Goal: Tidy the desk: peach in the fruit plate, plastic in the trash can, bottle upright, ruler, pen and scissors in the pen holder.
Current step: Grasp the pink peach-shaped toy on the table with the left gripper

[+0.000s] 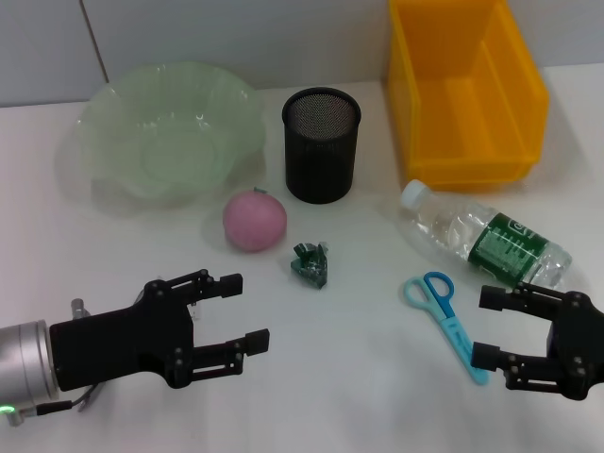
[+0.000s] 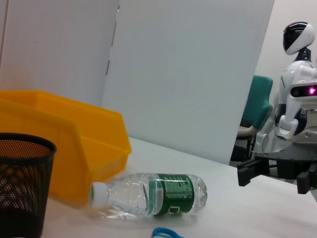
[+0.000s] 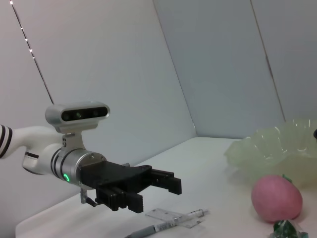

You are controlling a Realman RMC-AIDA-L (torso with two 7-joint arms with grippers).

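A white bench (image 1: 359, 377) carries everything, its surface plain and matte. Behind it rises a pale wall (image 1: 189, 38) made of flat panels with thin dark seams between them. In the left wrist view, past the edge of a white panel (image 2: 198, 74), a white humanoid figure (image 2: 297, 89) with a dark visor stands beside a teal chair (image 2: 258, 106), well apart from the bench.

head: high, looking down | wrists: low, facing each other | shared: bottle (image 1: 486, 239), peach (image 1: 254, 220)
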